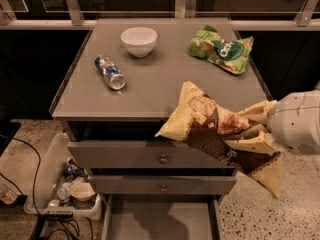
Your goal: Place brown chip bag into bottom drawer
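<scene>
Carry stage: brown chip bag (212, 126) aloft.
I hold it with gripper (252, 132) jaws clamped on it, above-right of the open bottom drawer (160, 219), for lowering.

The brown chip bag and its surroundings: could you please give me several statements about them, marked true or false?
1. The gripper, at the cabinet's front right corner, holds the brown chip bag in the air, jaws shut on it. True.
2. The bottom drawer is closed. False: it stands pulled open.
3. The green chip bag lies in the bottom drawer. False: it lies on the cabinet top, back right.
4. The drink can lies on its side near the white bowl. True.
</scene>
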Motion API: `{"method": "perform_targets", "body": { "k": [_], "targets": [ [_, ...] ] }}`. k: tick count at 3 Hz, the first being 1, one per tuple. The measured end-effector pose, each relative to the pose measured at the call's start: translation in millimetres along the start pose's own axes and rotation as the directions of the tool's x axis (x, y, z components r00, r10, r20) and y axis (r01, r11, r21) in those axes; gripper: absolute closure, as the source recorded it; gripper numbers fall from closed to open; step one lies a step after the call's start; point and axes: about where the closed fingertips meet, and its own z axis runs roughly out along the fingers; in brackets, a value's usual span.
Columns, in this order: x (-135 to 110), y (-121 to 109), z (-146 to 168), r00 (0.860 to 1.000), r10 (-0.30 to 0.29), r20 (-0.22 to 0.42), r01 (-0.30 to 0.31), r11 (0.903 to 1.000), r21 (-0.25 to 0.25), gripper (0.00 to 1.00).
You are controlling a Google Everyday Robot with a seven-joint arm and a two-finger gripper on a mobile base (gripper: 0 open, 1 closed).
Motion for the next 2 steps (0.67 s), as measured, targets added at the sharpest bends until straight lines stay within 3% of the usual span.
{"method": "perform_targets", "body": {
  "k": [1, 2],
  "targets": [
    [0, 0, 0, 1.000, 0.000, 0.000, 0.000, 1.0000, 0.000, 1.00],
    [23, 21, 18, 0.999, 0.047, -0.024, -0.047, 0.9986, -0.023, 1.00]
  ]
}}
